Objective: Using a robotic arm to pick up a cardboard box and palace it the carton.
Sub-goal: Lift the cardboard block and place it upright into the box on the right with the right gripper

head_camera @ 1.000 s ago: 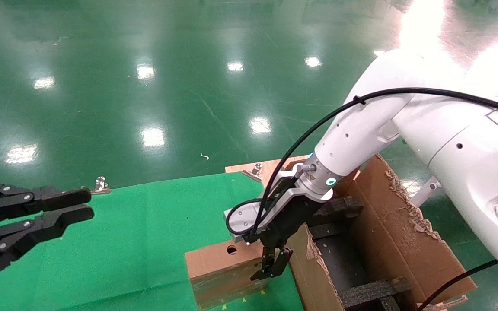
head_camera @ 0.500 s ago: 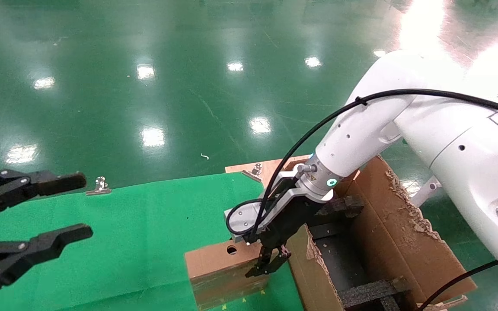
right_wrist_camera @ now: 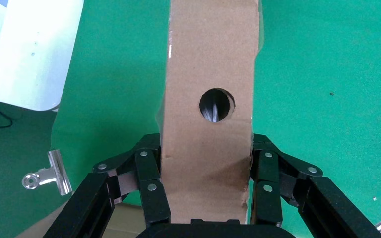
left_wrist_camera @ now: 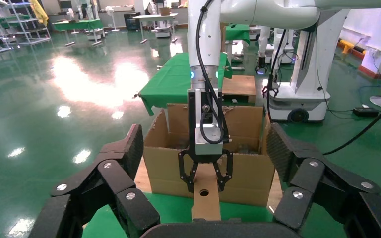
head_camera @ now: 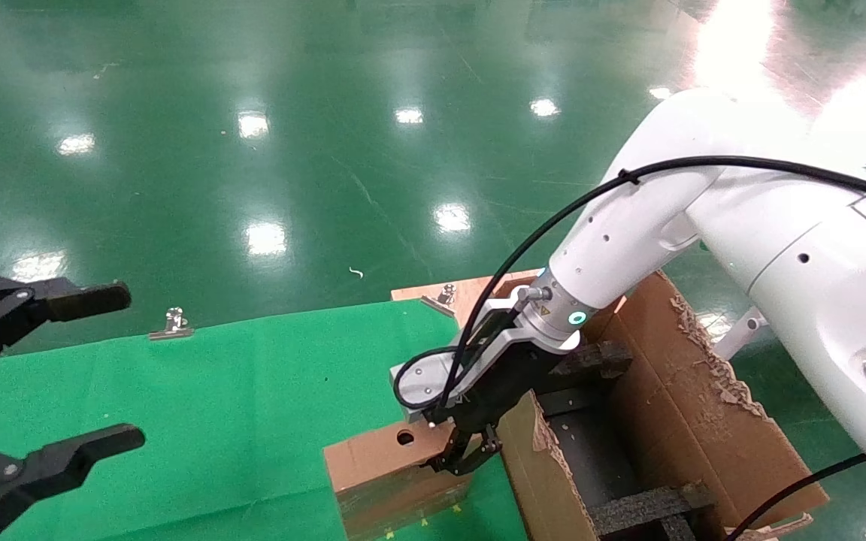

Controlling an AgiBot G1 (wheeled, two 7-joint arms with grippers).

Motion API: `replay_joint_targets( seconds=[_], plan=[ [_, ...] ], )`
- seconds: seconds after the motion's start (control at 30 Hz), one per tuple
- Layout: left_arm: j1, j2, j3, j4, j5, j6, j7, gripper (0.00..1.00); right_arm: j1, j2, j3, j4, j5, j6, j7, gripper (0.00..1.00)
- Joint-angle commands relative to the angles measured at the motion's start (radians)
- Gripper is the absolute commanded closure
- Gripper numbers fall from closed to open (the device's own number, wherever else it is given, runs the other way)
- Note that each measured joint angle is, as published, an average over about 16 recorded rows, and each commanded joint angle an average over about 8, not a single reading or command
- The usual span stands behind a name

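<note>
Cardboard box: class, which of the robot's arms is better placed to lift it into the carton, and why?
Right. The right gripper already clasps the cardboard box beside the carton. The left gripper hangs open, far off over the green cloth.

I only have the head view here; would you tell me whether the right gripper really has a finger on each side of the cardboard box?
Observer: Yes. In the right wrist view, the right gripper has one finger pressed against each broad side of the cardboard box, below its round hole.
Operator: Thank you. How does the carton sit relative to the box?
Observer: In the left wrist view, framed by the open left gripper, the carton stands directly behind the upright box, and the box is centred on the carton's near wall.
</note>
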Motion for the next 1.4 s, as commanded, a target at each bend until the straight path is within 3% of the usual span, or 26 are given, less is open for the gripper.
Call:
replay_joint_targets(
  seconds=[0.03, 0.33, 0.6, 0.9, 1.4],
  plan=[
    [0.000, 0.000, 0.000, 0.000, 0.000, 0.000, 0.000, 0.00, -0.004, 0.001, 0.000, -0.001, 0.005, 0.003, 0.001, 1.00],
    [0.000, 0.000, 0.000, 0.000, 0.000, 0.000, 0.000, 0.00, 0.145, 0.066, 0.026, -0.054, 0.099, -0.013, -0.012, 1.00],
    [0.000, 0.000, 0.000, 0.000, 0.000, 0.000, 0.000, 0.00, 0.340, 0.132, -0.038, -0.083, 0.168, -0.024, -0.001, 1.00],
    [0.000, 0.000, 0.000, 0.000, 0.000, 0.000, 0.000, 0.00, 0.463, 0.250, -0.180, -0.039, 0.208, -0.024, 0.061, 1.00],
    [0.000, 0.000, 0.000, 0.000, 0.000, 0.000, 0.000, 0.00, 0.631, 0.551, -0.492, 0.182, 0.151, -0.020, 0.248, 1.00]
  ],
)
